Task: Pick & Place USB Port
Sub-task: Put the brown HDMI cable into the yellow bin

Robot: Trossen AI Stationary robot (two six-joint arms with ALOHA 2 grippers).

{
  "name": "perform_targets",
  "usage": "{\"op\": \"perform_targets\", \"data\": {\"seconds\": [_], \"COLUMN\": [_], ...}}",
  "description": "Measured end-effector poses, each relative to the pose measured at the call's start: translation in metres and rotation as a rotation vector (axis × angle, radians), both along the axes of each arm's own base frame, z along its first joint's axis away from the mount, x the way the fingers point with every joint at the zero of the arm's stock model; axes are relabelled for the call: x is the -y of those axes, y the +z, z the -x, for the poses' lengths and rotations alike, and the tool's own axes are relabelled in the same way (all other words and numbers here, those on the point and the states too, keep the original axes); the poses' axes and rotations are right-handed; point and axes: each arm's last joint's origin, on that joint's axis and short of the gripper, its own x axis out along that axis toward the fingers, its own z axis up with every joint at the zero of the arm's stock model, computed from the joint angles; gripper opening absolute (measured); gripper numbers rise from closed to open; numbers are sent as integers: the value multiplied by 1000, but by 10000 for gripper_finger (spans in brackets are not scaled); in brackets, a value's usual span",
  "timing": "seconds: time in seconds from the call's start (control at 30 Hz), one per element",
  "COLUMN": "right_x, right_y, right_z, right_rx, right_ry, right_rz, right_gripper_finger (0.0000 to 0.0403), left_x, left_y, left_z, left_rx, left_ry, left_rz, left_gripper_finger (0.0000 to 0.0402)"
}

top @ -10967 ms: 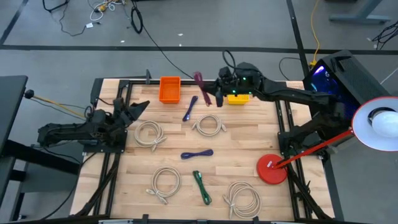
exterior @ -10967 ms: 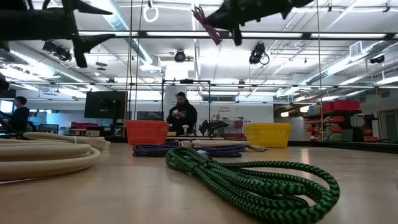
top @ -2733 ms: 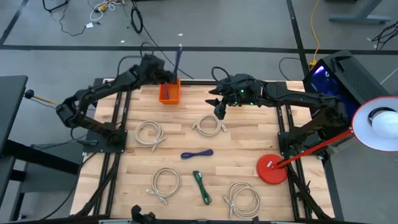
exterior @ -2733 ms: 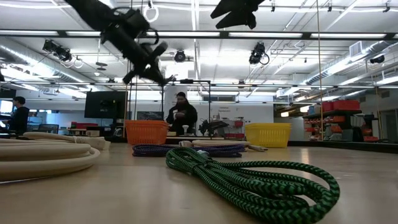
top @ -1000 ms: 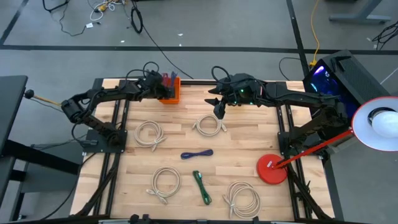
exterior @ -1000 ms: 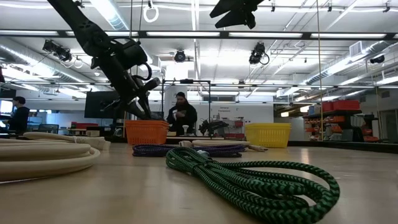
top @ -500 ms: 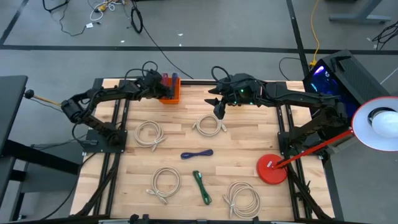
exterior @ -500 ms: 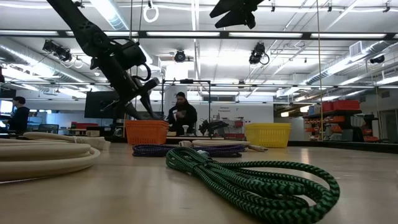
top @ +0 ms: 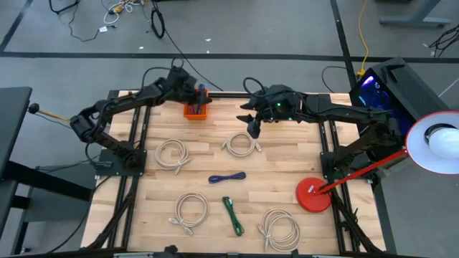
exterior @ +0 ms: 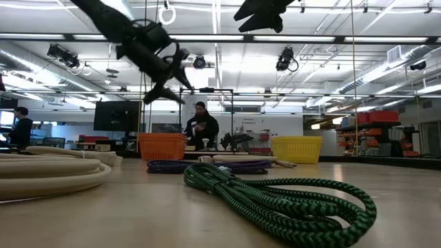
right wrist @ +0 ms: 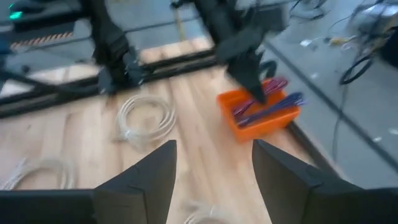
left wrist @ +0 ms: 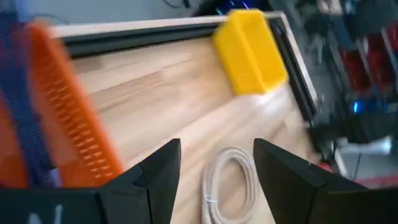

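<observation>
**High view.** The left gripper hangs above the orange plastic bin at the table's far edge, where a purple and a blue cable stand bundled. The right gripper waits over the table's middle rear, just behind a coiled white cable. On the wooden table the next candidate, a folded blue-purple USB cable, lies near the centre with its long axis across the table; a green braided cable lies nearer the front. Judged from this layout, the blue-purple cable sits toward the front from both grippers, and the right one is the nearer.

**Low view.** The left gripper hovers clear above the orange bin, its fingers spread and nothing between them. The yellow plastic bin stands apart to the side.

**Left wrist view.** Both dark fingers stand wide apart and empty, with the orange bin beside them.

**Right wrist view.** The right arm's fingers are likewise parted and hold nothing; beyond them the orange bin shows cables inside.
</observation>
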Motion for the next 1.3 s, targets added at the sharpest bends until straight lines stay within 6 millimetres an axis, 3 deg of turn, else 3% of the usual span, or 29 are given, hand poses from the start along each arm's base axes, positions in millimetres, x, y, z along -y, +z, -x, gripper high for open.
{"op": "perform_targets", "data": {"seconds": [0.2, 0.37, 0.53, 0.87, 1.07, 1.17, 1.3], "right_x": [-5, -8, -10, -16, -17, -16, -13], "right_y": [-40, -76, -113, -180, -217, -221, -212], "right_z": [4, 7, 12, 16, -6, -11, -19], "right_rx": [-292, -366, -396, -329, -387, -415, -384], "right_ry": [25, 8, 21, 94, 133, 121, 111], "right_rz": [-82, -124, -181, -346, -372, -373, -318], "right_gripper_finger": [210, 210, 210, 210, 210, 210, 210], "left_x": [38, 83, 111, 119, 119, 119, 119], "left_y": [30, 27, 24, 27, 27, 27, 27], "left_z": [-24, -40, -49, -56, -57, -57, -57], "left_rx": [-164, -298, -363, -312, -299, -297, -294], "left_ry": [-200, -320, -319, -287, -291, -293, -300], "left_rz": [-68, -112, -186, -187, -187, -183, -181], "left_gripper_finger": [201, 200, 200, 200, 200, 199, 199]}}
